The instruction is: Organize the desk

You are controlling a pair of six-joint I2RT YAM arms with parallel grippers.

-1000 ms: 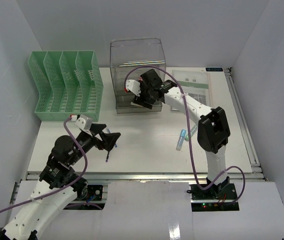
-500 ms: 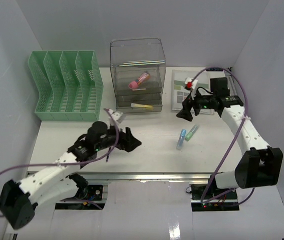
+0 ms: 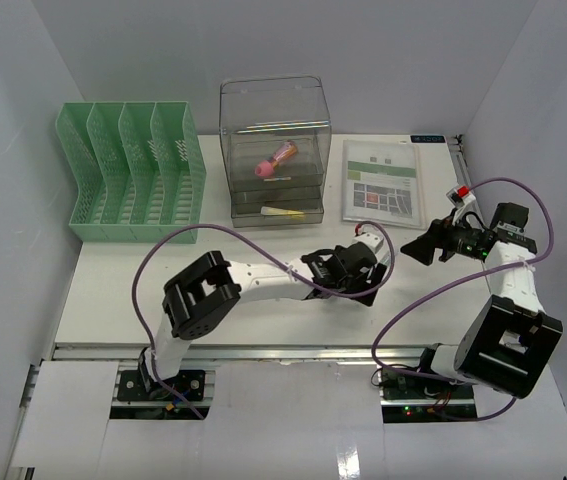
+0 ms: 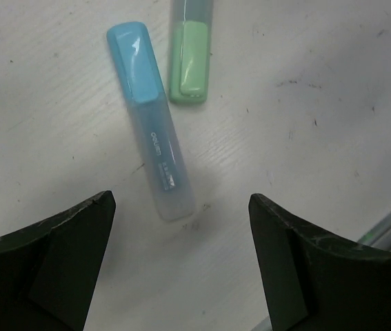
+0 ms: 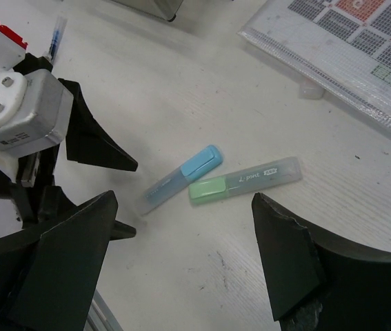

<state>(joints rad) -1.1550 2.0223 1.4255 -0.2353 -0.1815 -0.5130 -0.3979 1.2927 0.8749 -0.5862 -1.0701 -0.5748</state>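
While left claw (image 4: pixel 178 201) gapes above desk (image 4: pixel 319 83), blue highlighter (image 4: pixel 150 131) lies beneath.

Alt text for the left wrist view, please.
A blue highlighter lies on the white desk just ahead of the open left pincer. A green highlighter lies close beside its cap, cut off by the top edge.

I'm viewing the whole worktop (image 3: pixel 93 290) from above. Both wrist cameras are peering down closely, sharing the blue highlighter (image 4: pixel 150 155).
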